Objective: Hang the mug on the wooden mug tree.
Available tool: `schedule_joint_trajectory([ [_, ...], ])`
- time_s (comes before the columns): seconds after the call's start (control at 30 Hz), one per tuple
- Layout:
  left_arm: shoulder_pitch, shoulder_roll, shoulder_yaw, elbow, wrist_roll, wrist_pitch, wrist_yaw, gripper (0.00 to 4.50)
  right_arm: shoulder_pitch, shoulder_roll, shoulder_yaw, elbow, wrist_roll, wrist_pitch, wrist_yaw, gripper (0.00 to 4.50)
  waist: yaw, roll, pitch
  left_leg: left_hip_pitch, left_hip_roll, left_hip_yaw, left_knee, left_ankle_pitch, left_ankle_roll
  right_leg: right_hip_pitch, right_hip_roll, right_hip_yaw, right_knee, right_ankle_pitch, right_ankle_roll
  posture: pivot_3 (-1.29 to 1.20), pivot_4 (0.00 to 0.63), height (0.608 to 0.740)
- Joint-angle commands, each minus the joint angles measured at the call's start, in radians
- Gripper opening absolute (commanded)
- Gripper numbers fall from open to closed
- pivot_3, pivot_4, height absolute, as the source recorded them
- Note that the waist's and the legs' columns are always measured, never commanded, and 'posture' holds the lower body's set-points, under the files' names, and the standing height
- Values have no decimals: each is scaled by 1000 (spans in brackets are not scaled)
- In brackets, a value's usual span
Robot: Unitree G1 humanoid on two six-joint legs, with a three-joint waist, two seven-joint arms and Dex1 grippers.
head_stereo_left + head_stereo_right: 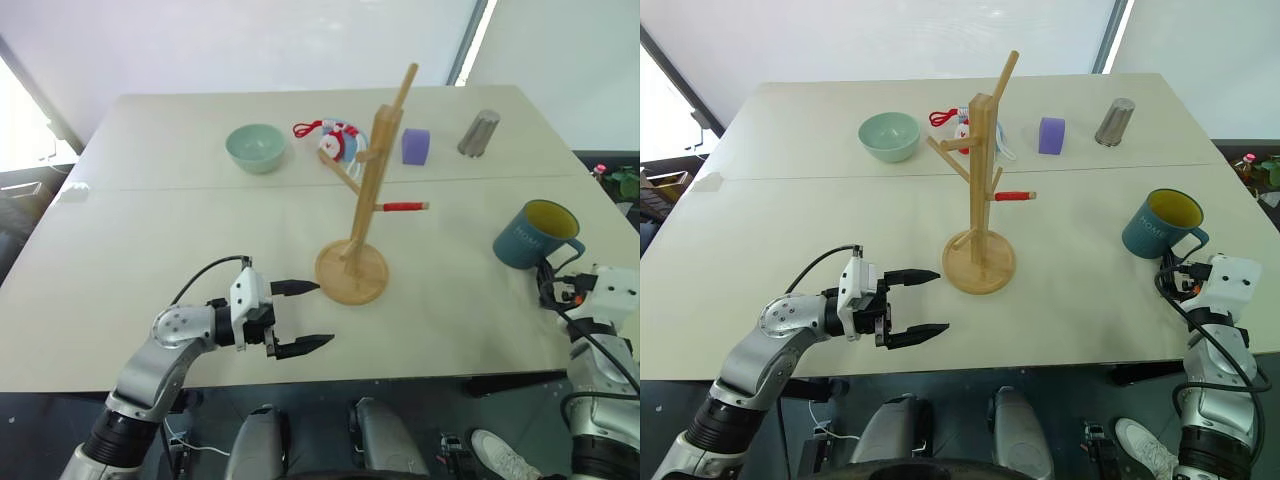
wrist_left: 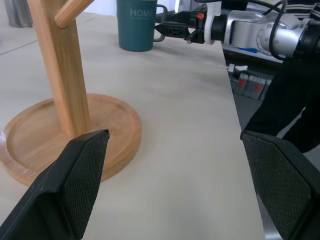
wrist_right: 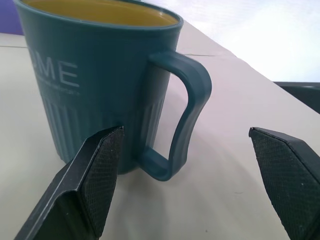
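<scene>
The dark teal mug (image 1: 530, 236) with a yellow inside stands upright near the table's right edge, its handle facing my right gripper (image 3: 186, 131). That gripper is open, one finger on each side of the loop handle (image 3: 182, 120) without closing on it. The wooden mug tree (image 1: 368, 190) stands mid-table on its round base (image 1: 351, 272), with a red-tipped peg (image 1: 404, 207) pointing right. My left gripper (image 1: 324, 313) hovers open and empty just left of the base, pointing toward it.
Along the far side sit a pale green bowl (image 1: 255, 147), a red-and-white trinket (image 1: 330, 138), a purple block (image 1: 416, 146) and a grey metal cylinder (image 1: 479, 133). The table's right edge (image 2: 227, 70) runs close by the mug.
</scene>
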Motion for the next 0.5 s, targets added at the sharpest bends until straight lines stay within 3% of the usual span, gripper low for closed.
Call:
schedule_joint_trajectory([
  [0.03,-10,-1,18,-60,-37,17,11,4500,-24,-24,-30,18,0,-3,-17,4111,0,0,0,0,0,0,0,0,0,0,0,0,0,0,0,0,150,740],
  [0.3,-25,2,14,-73,-47,38,24,4500,-80,-37,-34,109,12,-19,-10,4111,-1,0,0,0,0,0,1,0,0,0,0,0,0,0,0,0,150,740],
  [0.4,-32,4,12,-73,-51,42,25,4500,-114,-38,-35,151,30,-19,7,3353,-3,0,0,0,0,0,1,0,0,1,0,0,0,0,0,0,150,740],
  [0.5,-37,4,12,-72,-51,43,28,4500,-134,-35,-37,172,54,-22,33,1746,-3,0,0,0,0,0,1,0,0,1,1,0,1,0,0,0,150,740],
])
